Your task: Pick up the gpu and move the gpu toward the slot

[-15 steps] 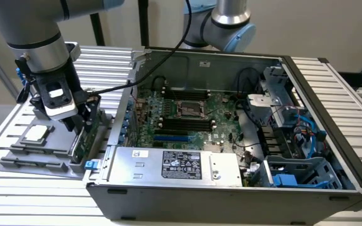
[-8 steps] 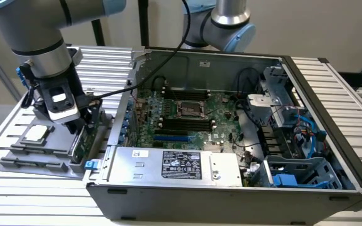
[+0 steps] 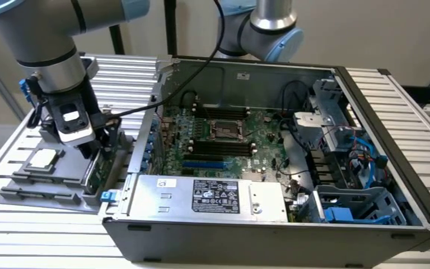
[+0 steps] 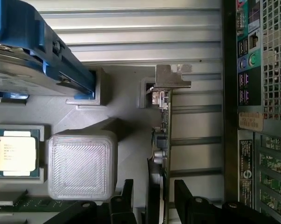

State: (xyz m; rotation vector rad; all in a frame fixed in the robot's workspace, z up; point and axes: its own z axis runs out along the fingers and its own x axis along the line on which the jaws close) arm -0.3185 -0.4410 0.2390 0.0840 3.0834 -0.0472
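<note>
The gpu [image 3: 94,168] is a green card standing on edge in a grey holder tray [image 3: 20,190], at the exterior view's left beside the open computer case. In the wrist view the gpu [image 4: 161,135] appears edge-on, its silver bracket [image 4: 172,77] at the far end. My gripper [image 3: 96,147] hangs just above the card. Its black fingers [image 4: 187,198] stand on either side of the card's near end with a gap on each side, so the gripper [image 4: 154,203] is open. Blue slots [image 3: 204,165] lie on the motherboard inside the case.
The tray also holds a square silver processor chip [image 4: 17,151], a hard drive with blue rails [image 4: 37,56] and a grey ribbed block [image 4: 82,163]. The case wall [image 3: 136,151] rises right beside the card. A power supply [image 3: 208,196] fills the case front. A second arm [image 3: 271,28] stands behind.
</note>
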